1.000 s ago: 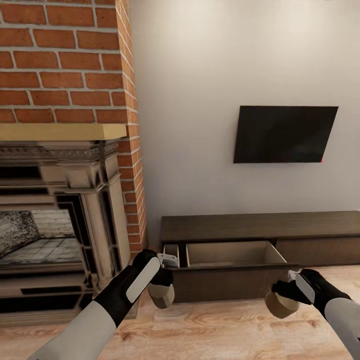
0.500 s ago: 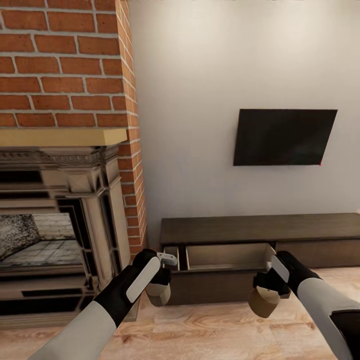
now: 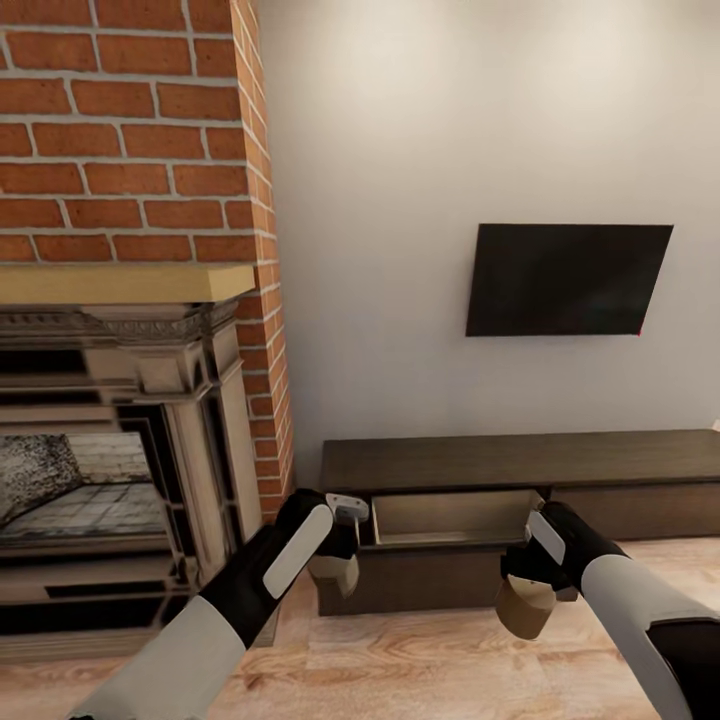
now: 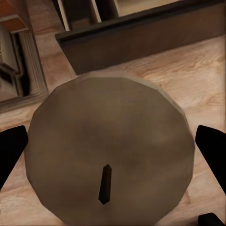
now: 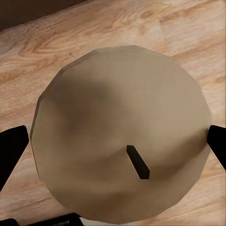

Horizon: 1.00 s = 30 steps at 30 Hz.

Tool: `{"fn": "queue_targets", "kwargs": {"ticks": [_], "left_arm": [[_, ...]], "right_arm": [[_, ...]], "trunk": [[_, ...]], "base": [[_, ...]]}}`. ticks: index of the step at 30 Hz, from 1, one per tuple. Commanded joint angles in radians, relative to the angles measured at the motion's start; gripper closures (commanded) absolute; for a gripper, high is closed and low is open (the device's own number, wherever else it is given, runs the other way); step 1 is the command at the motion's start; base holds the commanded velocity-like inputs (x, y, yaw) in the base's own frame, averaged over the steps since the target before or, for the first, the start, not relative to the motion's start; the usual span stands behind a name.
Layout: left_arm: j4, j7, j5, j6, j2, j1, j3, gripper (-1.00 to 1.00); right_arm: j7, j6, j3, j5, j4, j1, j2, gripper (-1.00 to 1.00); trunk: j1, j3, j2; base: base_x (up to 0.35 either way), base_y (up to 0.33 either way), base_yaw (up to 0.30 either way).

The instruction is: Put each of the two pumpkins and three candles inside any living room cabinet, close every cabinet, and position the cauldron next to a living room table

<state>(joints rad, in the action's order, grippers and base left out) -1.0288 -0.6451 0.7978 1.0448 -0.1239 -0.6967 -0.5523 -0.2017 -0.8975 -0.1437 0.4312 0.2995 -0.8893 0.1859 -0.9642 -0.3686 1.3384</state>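
Since two candles can be stowed in one trip, one is gripped by each hand: the left hand is clamped round its candle by the cabinet end, the right hand round another candle just short of the open drawer, wicks toward the wrists.

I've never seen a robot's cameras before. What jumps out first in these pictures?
Each tool grips a stubby beige candle: the left tool holds the left candle and the right tool holds the right candle, both above the wood floor. Just beyond them the low dark cabinet has a drawer pulled open, with a black TV on the wall above.
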Motion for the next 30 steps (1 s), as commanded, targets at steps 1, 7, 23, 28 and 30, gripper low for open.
{"fn": "queue_targets", "kwargs": {"ticks": [1, 7, 23, 28, 30], "left_arm": [[0.004, -0.012, 0.010, 0.002, 0.000, -0.008, -0.001, 1.00], [-0.005, -0.013, 0.012, 0.002, -0.001, -0.018, -0.001, 1.00], [-0.009, -0.020, 0.006, 0.002, -0.003, -0.020, -0.001, 1.00], [-0.008, -0.021, 0.005, 0.002, -0.003, -0.020, -0.001, 1.00], [-0.008, -0.021, 0.005, 0.002, -0.003, -0.021, -0.001, 1.00]], "right_arm": [[-0.009, -0.004, -0.008, 0.004, 0.002, 0.000, -0.005, 1.00], [-0.011, 0.000, -0.009, 0.004, 0.003, 0.000, -0.013, 1.00], [0.003, 0.008, -0.010, 0.007, 0.022, 0.000, -0.014, 1.00], [0.003, 0.008, -0.012, 0.007, 0.038, 0.000, -0.016, 1.00], [0.003, 0.008, -0.012, 0.008, 0.040, 0.000, -0.020, 1.00]], "trunk": [[0.004, 0.002, -0.007], [0.008, 0.005, -0.014], [0.008, 0.005, -0.014], [0.008, 0.005, -0.014], [0.008, 0.005, -0.014]], "base": [[0.000, 0.000, 0.000], [0.000, 0.000, 0.000], [0.177, -0.133, -0.088], [0.244, -0.228, -0.032], [0.234, -0.238, -0.007]]}}
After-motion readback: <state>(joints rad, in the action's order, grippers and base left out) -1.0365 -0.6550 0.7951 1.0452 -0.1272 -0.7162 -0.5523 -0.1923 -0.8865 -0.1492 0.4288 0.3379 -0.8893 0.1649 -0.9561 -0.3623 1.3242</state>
